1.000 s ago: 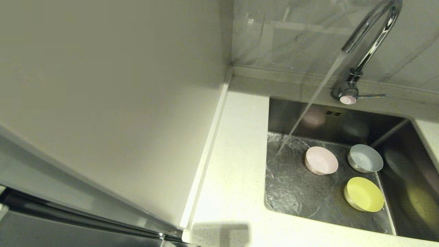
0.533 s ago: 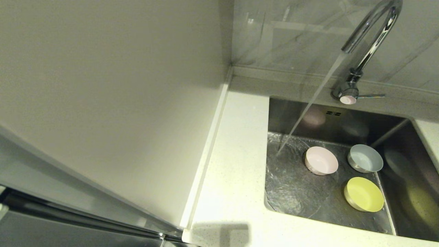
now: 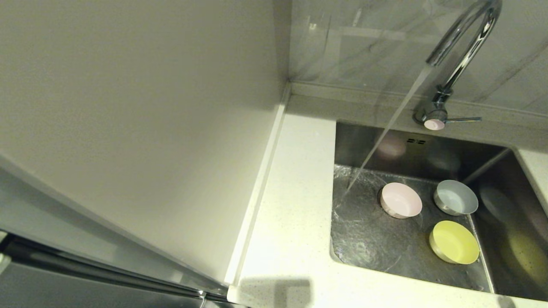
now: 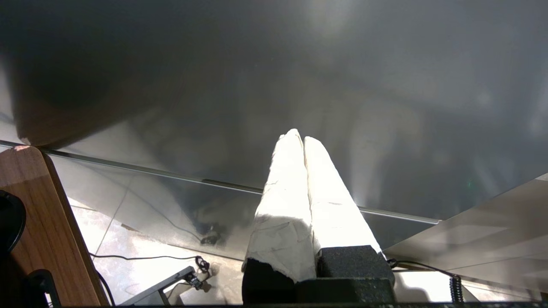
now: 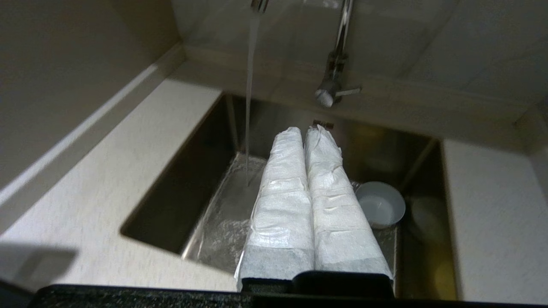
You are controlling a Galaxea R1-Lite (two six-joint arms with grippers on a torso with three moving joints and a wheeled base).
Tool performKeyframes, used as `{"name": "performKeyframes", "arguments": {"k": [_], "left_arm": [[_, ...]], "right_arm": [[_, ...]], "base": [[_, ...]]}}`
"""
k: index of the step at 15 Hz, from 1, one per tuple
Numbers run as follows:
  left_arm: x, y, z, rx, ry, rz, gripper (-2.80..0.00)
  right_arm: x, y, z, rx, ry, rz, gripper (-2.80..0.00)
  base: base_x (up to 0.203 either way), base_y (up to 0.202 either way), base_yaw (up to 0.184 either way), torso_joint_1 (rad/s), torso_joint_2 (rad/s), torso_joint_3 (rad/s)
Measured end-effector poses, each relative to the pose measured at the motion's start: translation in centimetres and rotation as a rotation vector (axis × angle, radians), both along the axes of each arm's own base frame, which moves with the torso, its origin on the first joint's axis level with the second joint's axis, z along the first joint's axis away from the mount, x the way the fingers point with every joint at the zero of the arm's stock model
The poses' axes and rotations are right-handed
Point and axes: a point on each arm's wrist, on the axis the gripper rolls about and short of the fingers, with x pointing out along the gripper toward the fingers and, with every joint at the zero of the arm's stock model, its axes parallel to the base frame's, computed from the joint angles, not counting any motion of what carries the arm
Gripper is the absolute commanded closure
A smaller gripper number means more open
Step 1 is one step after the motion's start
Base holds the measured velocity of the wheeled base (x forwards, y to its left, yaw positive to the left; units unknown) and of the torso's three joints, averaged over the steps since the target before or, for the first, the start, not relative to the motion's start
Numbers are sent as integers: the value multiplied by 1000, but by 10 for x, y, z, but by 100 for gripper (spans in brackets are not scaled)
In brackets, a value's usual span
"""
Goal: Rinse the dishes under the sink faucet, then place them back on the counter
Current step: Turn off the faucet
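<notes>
Sink [image 3: 411,152], faucet [image 3: 464,38] running: pink bowl [image 3: 401,199] at ten o'clock of yellow-green bowl [image 3: 454,242]; right gripper [image 5: 305,136] closed, empty; wet rims risk slipping.

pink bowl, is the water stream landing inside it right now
No, the stream from the sink faucet hits the bare floor of the sink beside the pink bowl, not inside it.
</notes>
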Motion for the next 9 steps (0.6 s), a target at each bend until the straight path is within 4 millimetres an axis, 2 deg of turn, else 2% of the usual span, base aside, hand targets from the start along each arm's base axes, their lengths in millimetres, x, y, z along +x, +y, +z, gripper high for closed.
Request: {"name": "performKeyframes", "arguments": {"k": [1,3,5,6,7,9], "left_arm": [[0,0,0,0,0,0,0],[0,0,0,0,0,0,0],[0,0,0,0,0,0,0],[0,0,0,0,0,0,0],[0,0,0,0,0,0,0],[0,0,0,0,0,0,0]], "right_arm": [[5,0,22,7,1,-13,0],[20,-1,78,20,-23,-45,0],[43,-2,127,23,-38,-66,0],[58,-2,145,7,-35,-83,0],[73,-2,157,-31,-20,-110,0],[96,-4,164,-156,35,-187,0]], "base": [[0,0,0,0,0,0],[0,0,0,0,0,0],[0,0,0,0,0,0],[0,0,0,0,0,0],[0,0,0,0,0,0],[0,0,0,0,0,0]]}}
